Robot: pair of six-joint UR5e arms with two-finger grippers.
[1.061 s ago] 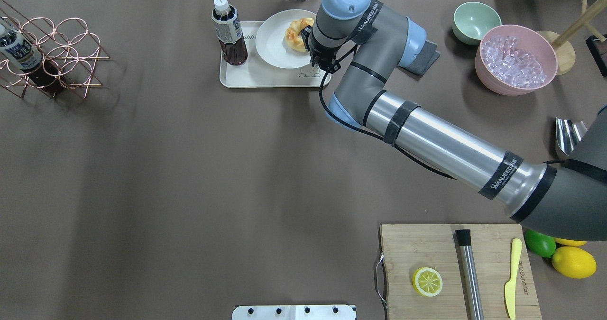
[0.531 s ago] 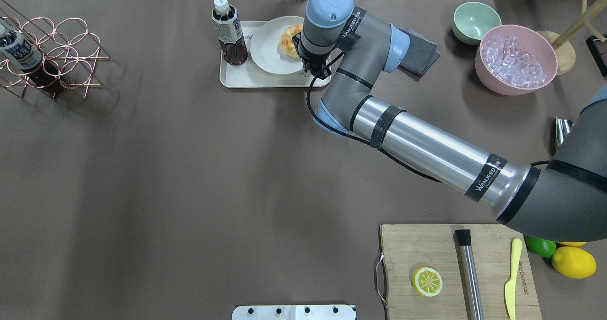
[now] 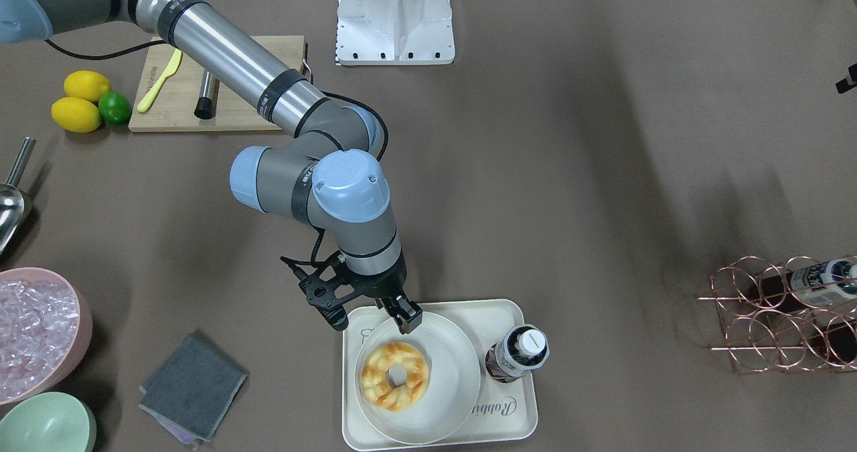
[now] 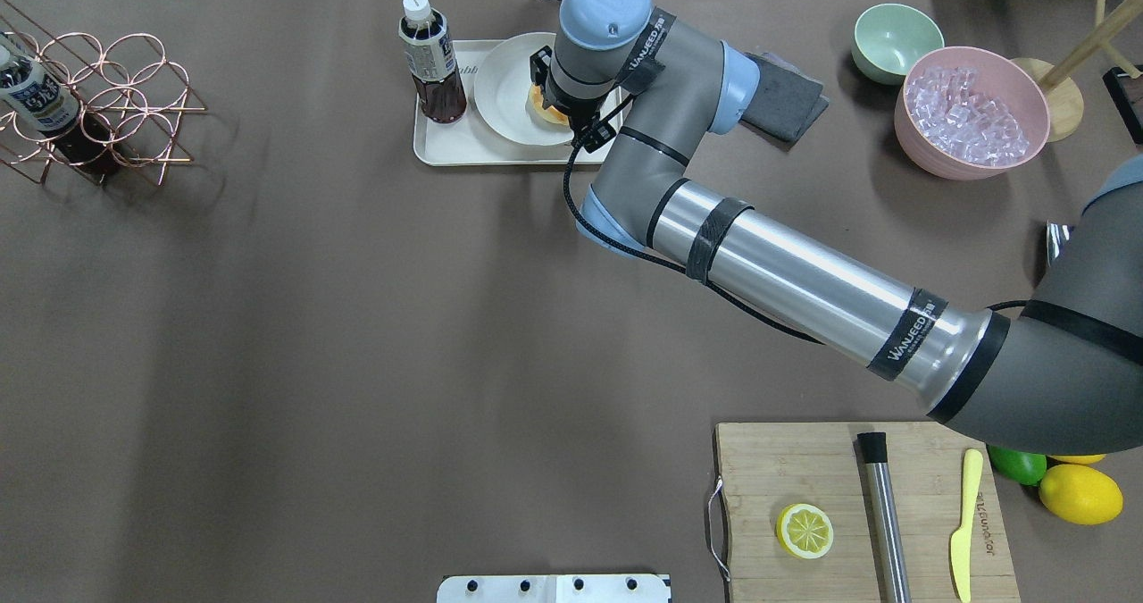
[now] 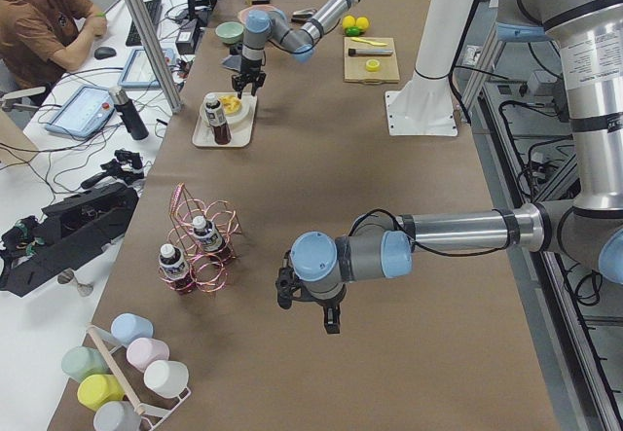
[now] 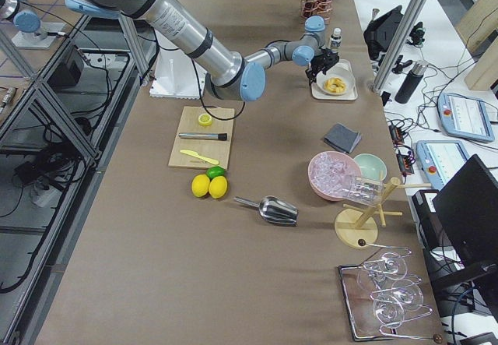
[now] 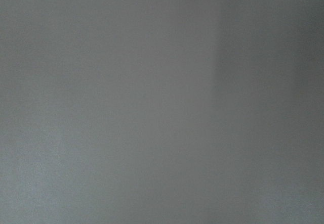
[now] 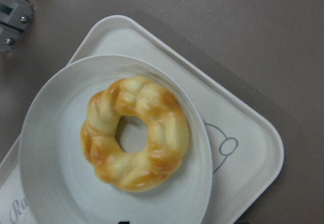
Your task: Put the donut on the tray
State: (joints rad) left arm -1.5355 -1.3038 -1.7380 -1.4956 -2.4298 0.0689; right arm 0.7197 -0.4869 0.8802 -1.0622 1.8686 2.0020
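Donut [image 8: 134, 133]: lies flat, hole up, in the hollow of a round cream plate [image 3: 450, 371]. It sits a little off the plate's centre and nothing touches it.

Plate stands on the tray [image 3: 515, 432], covering most of it. The tray's rim and part of the rabbit drawing [image 8: 223, 150] show past the plate's edge. So the donut is over the tray but carried by the plate, not by the tray's own floor.

Bottle [image 3: 525, 348]: upright on the same tray, just beside the plate on the robot's left. Little bare tray floor is left.

Tray sits close to the bench's [image 4: 268, 317] far edge, the operators' side, slightly left of the middle.

Right tool [image 3: 371, 319]: hangs over the plate's near rim, pointing down, fingers apart, holding nothing. The arm reaches far across the bench to get there. Judgement: the donut counts as delivered, or it is about to be gripped; I cannot settle which.

Left tool [image 5: 326, 309]: parked over bare bench toward the robot's left end, well apart from the tray. Whether its fingers are apart or together, cannot tell.
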